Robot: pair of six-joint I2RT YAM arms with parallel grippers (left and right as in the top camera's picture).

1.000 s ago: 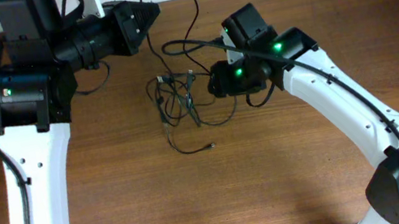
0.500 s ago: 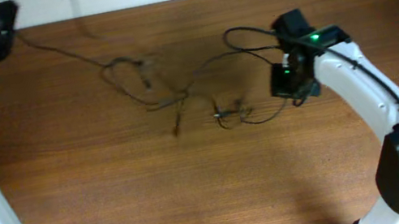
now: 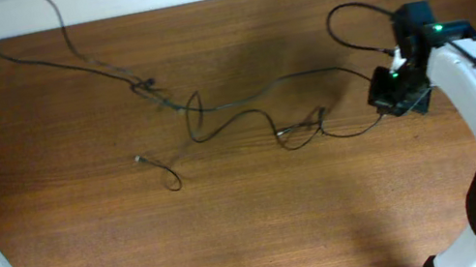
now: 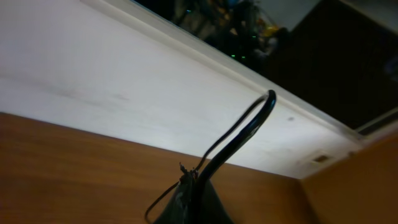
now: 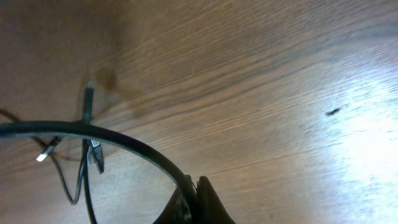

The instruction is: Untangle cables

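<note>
Overhead, the cables [image 3: 196, 110] stretch across the tabletop [image 3: 256, 233] between the left fingers [image 4: 186, 205] and right fingers [image 5: 205, 202], each pinched on a strand; light, limp and snag-prone, they seem best gripped beside the small knot [image 3: 148, 84].

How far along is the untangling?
Mostly spread out: the cables run across the table between the left gripper and the right gripper, both shut on them. Left to do: a knot and a snarl.
</note>
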